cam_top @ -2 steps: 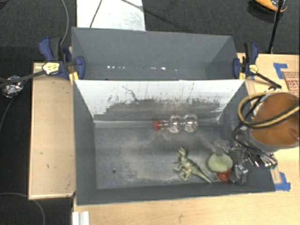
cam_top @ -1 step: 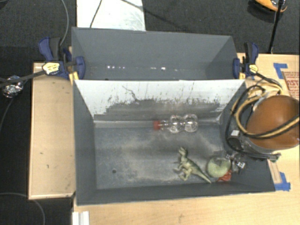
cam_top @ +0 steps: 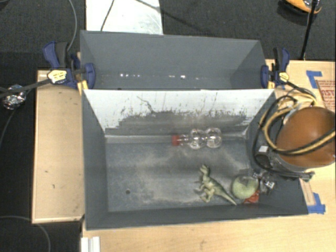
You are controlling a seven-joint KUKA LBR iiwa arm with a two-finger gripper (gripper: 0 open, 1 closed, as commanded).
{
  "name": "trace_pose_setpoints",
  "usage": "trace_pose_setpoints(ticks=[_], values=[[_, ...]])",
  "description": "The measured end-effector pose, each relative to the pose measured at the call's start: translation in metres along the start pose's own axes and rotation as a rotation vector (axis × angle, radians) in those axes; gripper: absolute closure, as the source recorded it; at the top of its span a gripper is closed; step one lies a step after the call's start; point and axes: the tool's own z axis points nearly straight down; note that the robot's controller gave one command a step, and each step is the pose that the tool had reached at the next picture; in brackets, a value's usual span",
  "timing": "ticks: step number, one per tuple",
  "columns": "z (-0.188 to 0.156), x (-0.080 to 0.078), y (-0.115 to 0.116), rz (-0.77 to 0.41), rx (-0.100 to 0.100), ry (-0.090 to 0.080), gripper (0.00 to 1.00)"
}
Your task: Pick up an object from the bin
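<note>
My gripper point(cam_top: 264, 182) is low in the bin's front right corner, under the arm's orange cover. Right against its left side lies a pale green round thing point(cam_top: 242, 188), with a small red piece point(cam_top: 252, 197) at its lower right edge. Whether the gripper touches or grasps the round thing I cannot tell. A green toy dinosaur point(cam_top: 210, 185) lies just left of the round thing, its tail reaching toward it.
A clear, bulbous plastic bottle with a red cap point(cam_top: 198, 139) lies on its side near the back wall, mid-bin. The arm and its cables hang over the bin's right wall.
</note>
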Motion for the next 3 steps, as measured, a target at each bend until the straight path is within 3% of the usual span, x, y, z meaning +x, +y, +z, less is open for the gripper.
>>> trace_pose_setpoints(ticks=[2,3], values=[[-0.022,0.001,0.003,0.002,-0.011,0.005,1.00],[-0.036,0.000,0.002,0.002,-0.007,0.004,1.00]])
